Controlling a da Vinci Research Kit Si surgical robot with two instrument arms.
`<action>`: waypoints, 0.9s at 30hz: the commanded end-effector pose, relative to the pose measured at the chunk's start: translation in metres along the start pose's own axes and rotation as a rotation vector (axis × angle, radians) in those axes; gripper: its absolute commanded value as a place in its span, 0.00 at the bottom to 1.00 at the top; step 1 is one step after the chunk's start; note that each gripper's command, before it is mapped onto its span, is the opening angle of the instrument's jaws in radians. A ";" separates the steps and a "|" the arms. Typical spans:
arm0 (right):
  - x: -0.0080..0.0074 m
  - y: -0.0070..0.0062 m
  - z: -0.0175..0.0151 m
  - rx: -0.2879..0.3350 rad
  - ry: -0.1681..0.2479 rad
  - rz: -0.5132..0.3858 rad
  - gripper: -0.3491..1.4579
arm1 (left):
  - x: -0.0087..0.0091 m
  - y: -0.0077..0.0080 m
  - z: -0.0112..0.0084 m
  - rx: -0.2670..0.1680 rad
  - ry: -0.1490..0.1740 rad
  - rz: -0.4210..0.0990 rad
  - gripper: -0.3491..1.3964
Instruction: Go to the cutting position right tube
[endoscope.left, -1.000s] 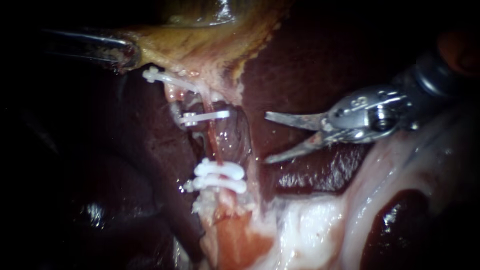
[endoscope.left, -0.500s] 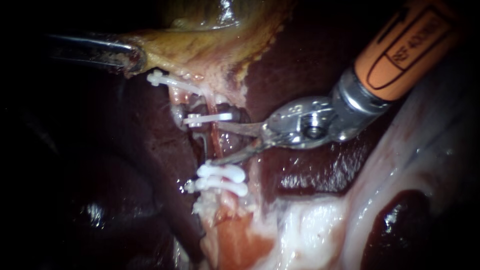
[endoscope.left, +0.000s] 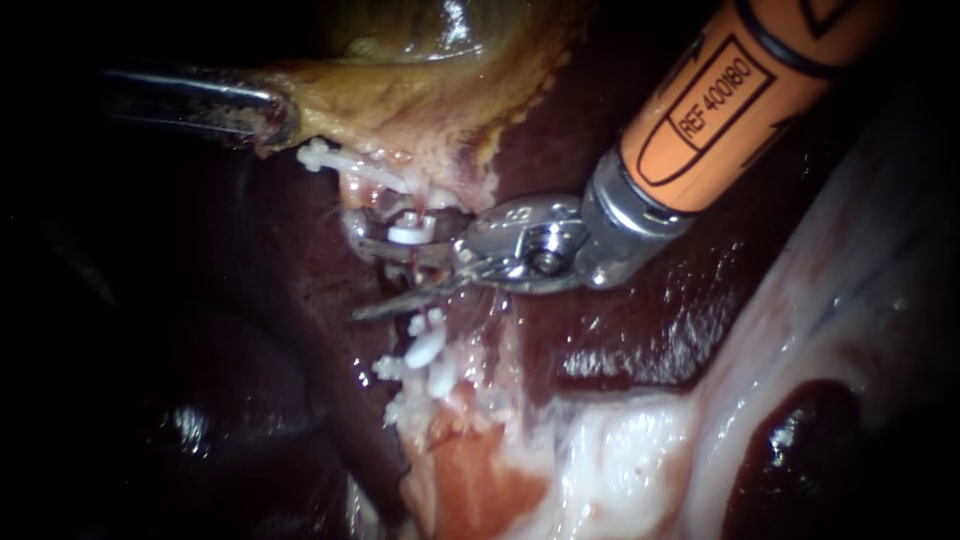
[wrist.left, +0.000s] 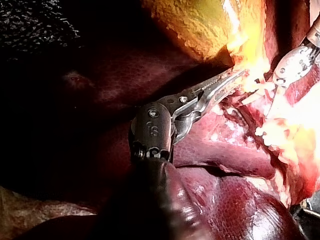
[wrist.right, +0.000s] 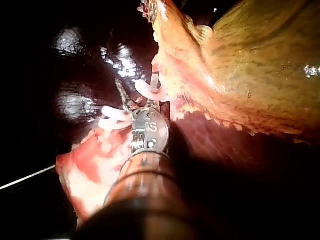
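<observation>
My right instrument (endoscope.left: 385, 282) comes in from the upper right on an orange shaft, and its two thin blades stand open. They straddle the pink tube (endoscope.left: 418, 268) between a white clip (endoscope.left: 408, 233) above and a pair of white clips (endoscope.left: 428, 346) below. The lower blade's tip reaches past the tube onto the dark liver. In the right wrist view the blades (wrist.right: 124, 97) lie ahead among the clips (wrist.right: 114, 113). My left instrument (endoscope.left: 268, 115) comes in from the left, shut on the yellowish gallbladder (endoscope.left: 400, 90) edge and holding it up; the left wrist view shows its jaws (wrist.left: 227, 81) closed on that tissue.
Another white clip (endoscope.left: 322, 157) sits higher, just under the gallbladder edge. Dark liver (endoscope.left: 620, 330) surrounds the tube on both sides. Pale fatty tissue (endoscope.left: 600, 460) and a reddish stump (endoscope.left: 470, 480) lie below the clip pair.
My right instrument has advanced leftward from over the liver until its open blades span the tube between the clips. The lower clip pair has tipped under the blade. The left instrument holds still.
</observation>
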 end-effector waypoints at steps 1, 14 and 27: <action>0.0001 0.0000 0.0001 0.001 0.001 0.002 0.93 | 0.0000 0.0000 0.0000 0.000 0.000 0.001 0.00; 0.0007 0.0000 0.0009 0.043 0.023 0.037 0.94 | 0.0000 0.0000 0.0002 -0.002 0.000 0.001 0.00; 0.0018 -0.0013 0.0016 0.126 0.054 0.037 0.94 | -0.0001 -0.0001 0.0003 -0.002 0.000 0.001 0.00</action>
